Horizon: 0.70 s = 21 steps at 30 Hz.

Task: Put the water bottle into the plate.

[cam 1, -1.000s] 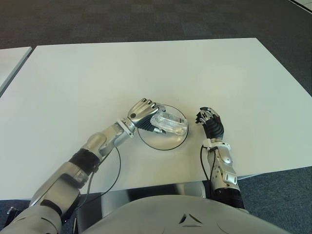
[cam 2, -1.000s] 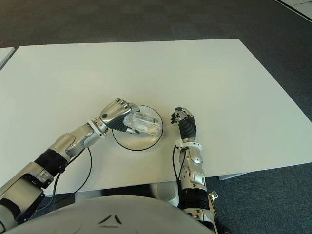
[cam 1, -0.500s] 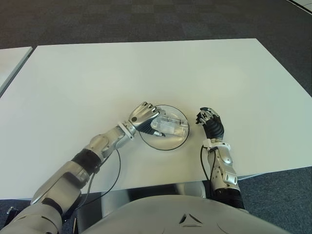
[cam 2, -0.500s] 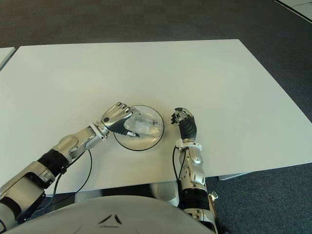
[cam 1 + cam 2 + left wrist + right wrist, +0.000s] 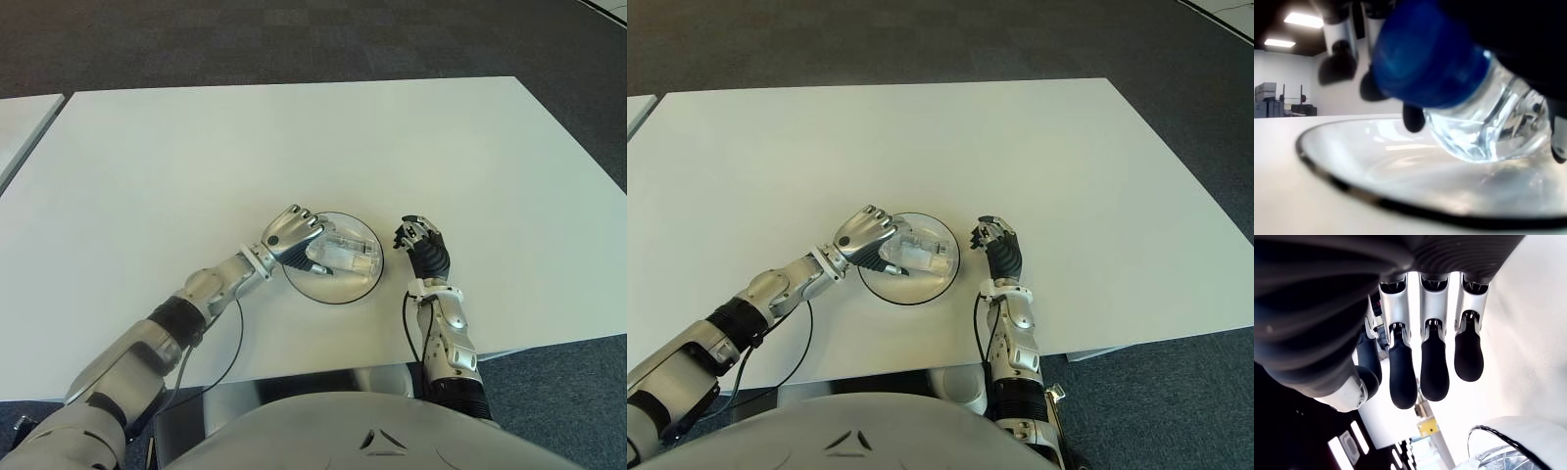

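now: bottle down in the plate, left hand on it

so, in the left eye view the left hand [image 5: 291,233] reaches in from the robot's left, its fingers curled over the near end of the bottle [image 5: 345,253]. the bottle lies on its side inside the plate [image 5: 333,294], long axis running from the hand toward the robot's right, across the dish. the right hand [image 5: 421,245] shows just beside the plate on its right side, idle, on the white table [image 5: 294,137]. the left hand is plainly the nearer one, already on the thing.

the right eye view tells the same: bottle within the dark rim, nothing else in the plate.

in the left wrist view the blue cap [image 5: 1425,63] sits close to the camera, dark fingers [image 5: 1413,117] wrapped about the neck, and the clear body rests low in the glass plate, seemingly touching its floor. the hand is closed on the bottle.

in the right wrist view the right hand's fingers [image 5: 1434,367] hang loosely bent and hold nothing; the plate's rim shows at one corner.

by my reckoning the placing is all but done: what remains is to open the fingers and draw back leftward, along the bottle's axis, without rolling it out.
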Motion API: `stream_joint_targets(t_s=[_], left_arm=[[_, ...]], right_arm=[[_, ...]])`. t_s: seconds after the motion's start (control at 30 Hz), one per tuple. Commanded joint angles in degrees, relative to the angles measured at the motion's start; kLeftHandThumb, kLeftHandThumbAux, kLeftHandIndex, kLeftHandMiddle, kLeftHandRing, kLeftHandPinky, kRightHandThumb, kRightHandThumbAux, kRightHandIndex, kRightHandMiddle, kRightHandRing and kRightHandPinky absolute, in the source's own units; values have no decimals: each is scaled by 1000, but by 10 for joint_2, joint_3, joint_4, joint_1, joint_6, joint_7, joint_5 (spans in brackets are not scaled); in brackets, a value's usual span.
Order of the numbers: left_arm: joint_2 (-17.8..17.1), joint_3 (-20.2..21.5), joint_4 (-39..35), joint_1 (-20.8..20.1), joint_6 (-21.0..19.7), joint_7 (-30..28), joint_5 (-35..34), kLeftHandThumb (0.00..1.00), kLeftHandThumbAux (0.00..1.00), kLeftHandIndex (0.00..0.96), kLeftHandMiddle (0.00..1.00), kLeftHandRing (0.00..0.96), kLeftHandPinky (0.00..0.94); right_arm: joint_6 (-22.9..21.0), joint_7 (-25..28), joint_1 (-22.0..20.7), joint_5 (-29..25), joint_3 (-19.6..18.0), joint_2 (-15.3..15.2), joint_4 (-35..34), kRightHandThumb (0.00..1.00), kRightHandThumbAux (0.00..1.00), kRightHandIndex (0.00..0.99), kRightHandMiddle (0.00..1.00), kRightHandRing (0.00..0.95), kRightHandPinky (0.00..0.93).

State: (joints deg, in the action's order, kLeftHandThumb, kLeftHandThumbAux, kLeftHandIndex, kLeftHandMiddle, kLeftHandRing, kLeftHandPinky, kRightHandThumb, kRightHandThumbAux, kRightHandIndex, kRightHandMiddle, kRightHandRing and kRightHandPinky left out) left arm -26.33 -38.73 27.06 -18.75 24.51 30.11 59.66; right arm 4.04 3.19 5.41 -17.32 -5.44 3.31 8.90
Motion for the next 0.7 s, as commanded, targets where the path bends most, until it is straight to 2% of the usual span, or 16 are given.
stream_joint_targets(t_s=[0.03, 0.07, 0.13, 0.17, 0.2, 0.23, 0.27, 0.33, 0.37, 0.47, 0.7], left_arm=[[-17, -11, -10, 7, 14, -15, 12, 784, 683, 418, 574, 689, 681], [-20, -11, -14, 6, 18, -21, 11, 749, 692, 420, 574, 650, 643], [-26, -14, -18, 2, 25, -42, 7, 716, 702, 419, 498, 524, 525], [-29, -16, -19, 0, 28, -54, 5, 488, 652, 311, 395, 404, 405], [-32, -17, -21, -2, 32, -67, 3, 404, 635, 271, 358, 361, 362], [-33, -17, -23, -3, 35, -76, 2, 270, 606, 200, 284, 278, 274], [-36, -17, -24, -4, 39, -85, 1, 184, 587, 154, 236, 225, 217], [-39, -17, -24, -7, 48, -96, -1, 94, 550, 81, 150, 139, 116], [-39, -16, -25, -7, 50, -99, -1, 60, 534, 52, 113, 103, 74], [-40, -14, -24, -8, 56, -102, 0, 19, 502, 17, 51, 41, 24], [-42, -8, -25, -7, 69, -102, -4, 1, 441, 1, 3, 2, 1]], right_arm=[[-18, -2, 11, -5, -1, 20, 14, 707, 728, 433, 625, 634, 649], [-18, -2, 11, -5, -1, 20, 14, 707, 728, 433, 624, 634, 649], [-18, -3, 10, -5, -2, 21, 15, 707, 727, 433, 623, 633, 650], [-18, -3, 10, -5, -2, 21, 15, 707, 727, 433, 622, 633, 648], [-17, -3, 10, -5, -2, 21, 16, 707, 727, 433, 622, 633, 648], [-17, -4, 9, -5, -2, 21, 16, 707, 727, 433, 621, 633, 647], [-16, -4, 9, -4, -2, 21, 16, 707, 727, 433, 621, 633, 646], [-15, -4, 9, -3, -1, 21, 17, 707, 727, 433, 620, 632, 645], [-15, -4, 9, -3, -1, 21, 17, 707, 727, 433, 620, 632, 644], [-17, -6, 9, -2, -2, 21, 16, 707, 727, 433, 619, 630, 642], [-22, -12, 7, -2, -2, 22, 16, 707, 728, 433, 619, 630, 640]])
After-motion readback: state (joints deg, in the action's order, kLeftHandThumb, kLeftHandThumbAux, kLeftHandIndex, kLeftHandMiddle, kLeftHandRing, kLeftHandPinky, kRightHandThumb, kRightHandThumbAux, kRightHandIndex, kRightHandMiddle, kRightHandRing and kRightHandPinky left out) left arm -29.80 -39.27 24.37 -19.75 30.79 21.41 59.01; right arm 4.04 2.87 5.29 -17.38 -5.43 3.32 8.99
